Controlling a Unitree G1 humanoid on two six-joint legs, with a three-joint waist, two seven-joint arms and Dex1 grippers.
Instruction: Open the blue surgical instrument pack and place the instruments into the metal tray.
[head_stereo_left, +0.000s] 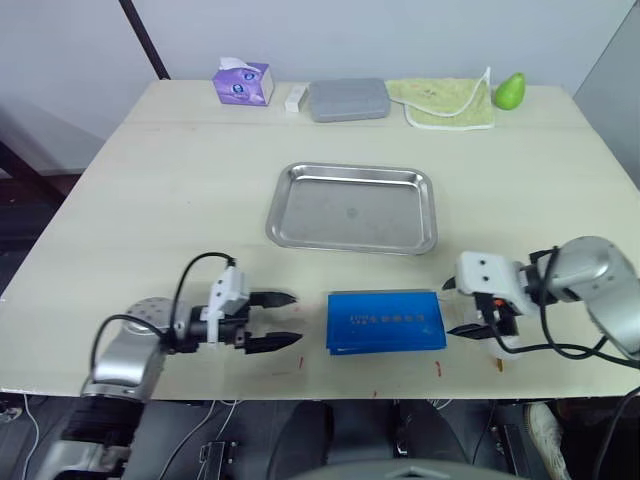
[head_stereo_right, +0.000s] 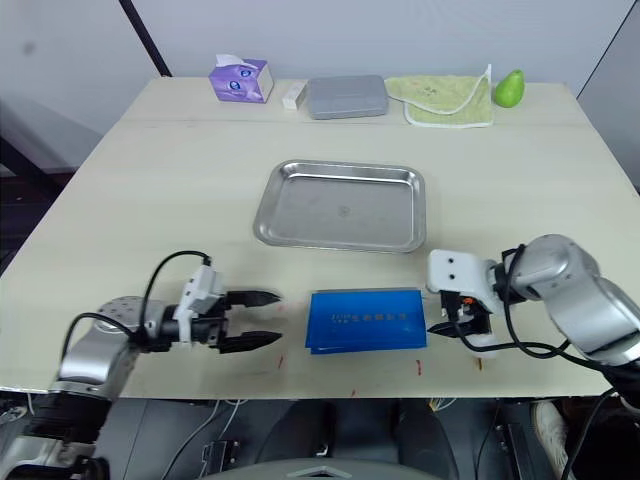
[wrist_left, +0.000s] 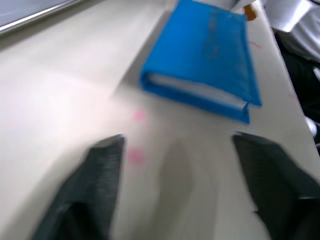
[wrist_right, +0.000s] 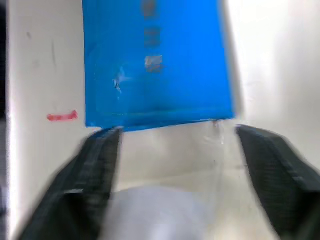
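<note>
The blue surgical instrument pack (head_stereo_left: 385, 321) lies flat and closed near the table's front edge, white print facing up. My left gripper (head_stereo_left: 295, 319) is open just above the table, a short gap to the left of the pack (wrist_left: 210, 55), fingers pointing at it. On the pack's right, my right gripper (head_stereo_left: 449, 309) is open, its fingertips level with the pack's right edge (wrist_right: 155, 60). Nothing is held in either one. Behind the pack sits the metal tray (head_stereo_left: 300, 215), with nothing in it. The instruments are hidden.
Along the far edge stand a purple tissue box (head_stereo_left: 243, 82), a small white item (head_stereo_left: 296, 97), a grey case (head_stereo_left: 348, 99), a yellow-green cloth (head_stereo_left: 448, 102) and a green pear (head_stereo_left: 509, 91). Small red marks (head_stereo_left: 437, 369) dot the table's front edge.
</note>
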